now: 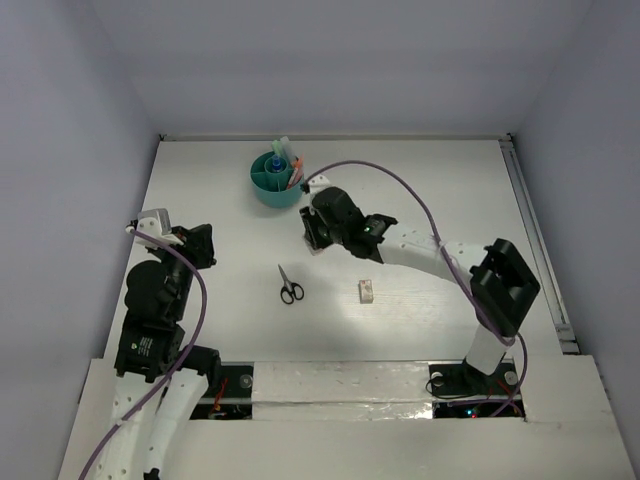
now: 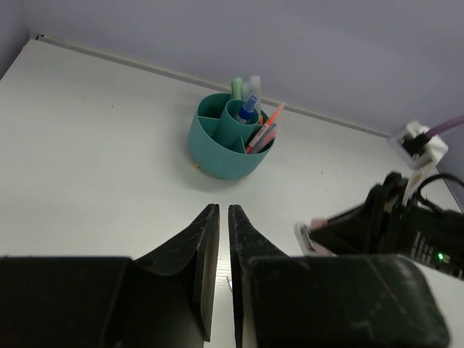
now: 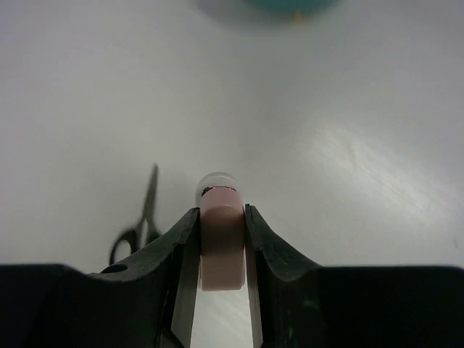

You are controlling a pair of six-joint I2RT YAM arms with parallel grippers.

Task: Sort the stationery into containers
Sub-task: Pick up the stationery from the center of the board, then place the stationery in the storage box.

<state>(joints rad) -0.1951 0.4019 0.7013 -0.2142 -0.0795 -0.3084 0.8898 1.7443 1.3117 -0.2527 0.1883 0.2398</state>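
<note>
Clamping the pink eraser (image 3: 221, 254) between its fingers, just short of the teal organiser (image 1: 268, 198), the right gripper (image 3: 221, 212) seemed mid-pickup; next came a lift over a compartment. The eraser's long axis ran along the fingers, pointing towards the organiser. The left gripper (image 2: 223, 217) sat nearly closed, empty.

A white table (image 1: 450, 190) fills the middle. Plain pale lilac walls (image 1: 340, 60) close it in at the back and on both sides. A metal rail (image 1: 541, 250) runs along its right edge, and a glossy white strip (image 1: 340, 382) along its near edge.
</note>
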